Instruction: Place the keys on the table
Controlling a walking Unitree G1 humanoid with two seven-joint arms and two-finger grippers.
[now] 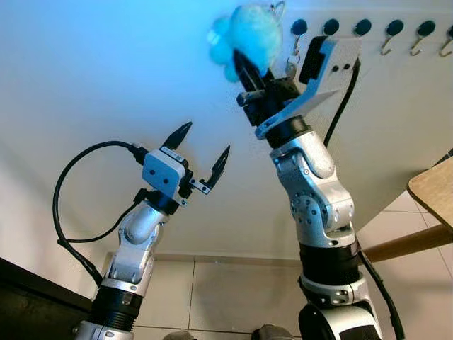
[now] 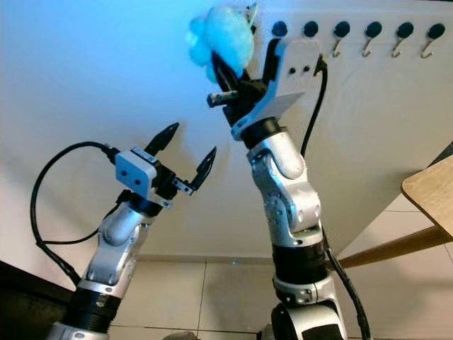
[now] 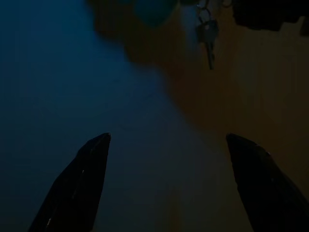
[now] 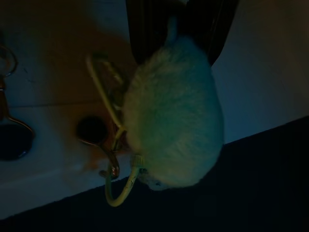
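The keys hang beside a fluffy blue pom-pom [image 1: 249, 34] high on the wall, by the first hook of a rack. My right gripper [image 1: 248, 58] is raised to it and shut on the pom-pom [image 4: 174, 121]. In the right wrist view a yellow-green ring [image 4: 104, 87] on the pom-pom runs past a black-knobbed hook [image 4: 91, 129]; whether it rests on the hook I cannot tell. A metal key [image 3: 208, 41] dangles beside the pom-pom. My left gripper [image 1: 209, 136] stands open in the air, lower and to the left, holding nothing.
A row of black-knobbed hooks [image 1: 362, 27] runs along the white wall to the right. A wooden table corner [image 1: 435, 188] with a slanted leg [image 1: 410, 244] juts in at the right. Dark furniture [image 1: 28, 297] sits at the lower left on the tiled floor.
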